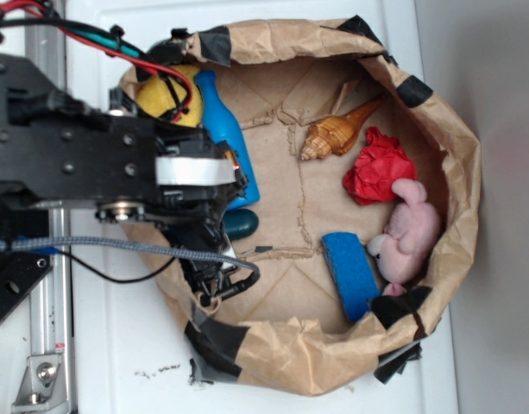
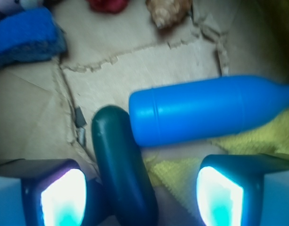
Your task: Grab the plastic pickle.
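Observation:
The plastic pickle (image 2: 120, 165) is a dark teal-green capsule lying on the paper bag floor. In the wrist view it lies between my two fingers, closer to the left pad (image 2: 64, 197) than to the right pad (image 2: 219, 195). My gripper (image 2: 142, 197) is open around it, with a wide gap on the right side. In the exterior view only the pickle's end (image 1: 241, 224) shows beside my gripper (image 1: 208, 228), which hangs over the bag's left side. The blue bottle (image 2: 205, 108) lies just beyond the pickle, touching its far end.
The brown paper bag (image 1: 454, 155) holds a blue bottle (image 1: 225, 129), a yellow cloth (image 1: 169, 95), a seashell (image 1: 337, 129), a red crumpled piece (image 1: 378, 168), a pink plush toy (image 1: 411, 233) and a blue sponge (image 1: 350, 272). The yellow cloth (image 2: 257, 136) lies under the bottle.

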`<state>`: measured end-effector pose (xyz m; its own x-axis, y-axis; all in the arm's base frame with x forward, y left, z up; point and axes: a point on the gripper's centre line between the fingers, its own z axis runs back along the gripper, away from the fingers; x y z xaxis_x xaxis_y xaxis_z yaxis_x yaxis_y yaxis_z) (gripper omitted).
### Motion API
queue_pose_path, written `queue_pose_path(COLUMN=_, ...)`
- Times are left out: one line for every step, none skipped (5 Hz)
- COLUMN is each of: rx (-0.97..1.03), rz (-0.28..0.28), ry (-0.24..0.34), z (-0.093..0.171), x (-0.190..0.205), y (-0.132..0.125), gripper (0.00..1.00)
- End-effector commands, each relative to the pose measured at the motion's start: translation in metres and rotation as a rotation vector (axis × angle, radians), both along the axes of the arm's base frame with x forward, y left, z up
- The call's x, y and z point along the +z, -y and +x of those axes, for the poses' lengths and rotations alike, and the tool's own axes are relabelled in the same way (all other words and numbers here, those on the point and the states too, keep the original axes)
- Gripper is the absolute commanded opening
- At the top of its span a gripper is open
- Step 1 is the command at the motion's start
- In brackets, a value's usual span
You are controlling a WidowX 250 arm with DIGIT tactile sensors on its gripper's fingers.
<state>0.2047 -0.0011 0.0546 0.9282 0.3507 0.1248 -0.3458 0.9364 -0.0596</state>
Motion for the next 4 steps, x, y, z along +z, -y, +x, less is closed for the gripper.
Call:
queue_pose_path(rx=-0.109, rz=-0.017, ry=0.054, z=0.006, x=-0.024, y=0.023, gripper=1.0)
queue_pose_path(rx=-0.191, rz=-0.063, ry=0.044, z=0.014, x=-0.037, y=0.028, gripper=1.0)
queue_pose_path(rx=-0.194, rz=-0.125, ry=0.037, z=0.021, x=-0.032, y=0.032, gripper=1.0)
queue_pose_path(rx=-0.172, rz=-0.157, ry=0.029, z=0.024, x=-0.022, y=0.032, gripper=0.96)
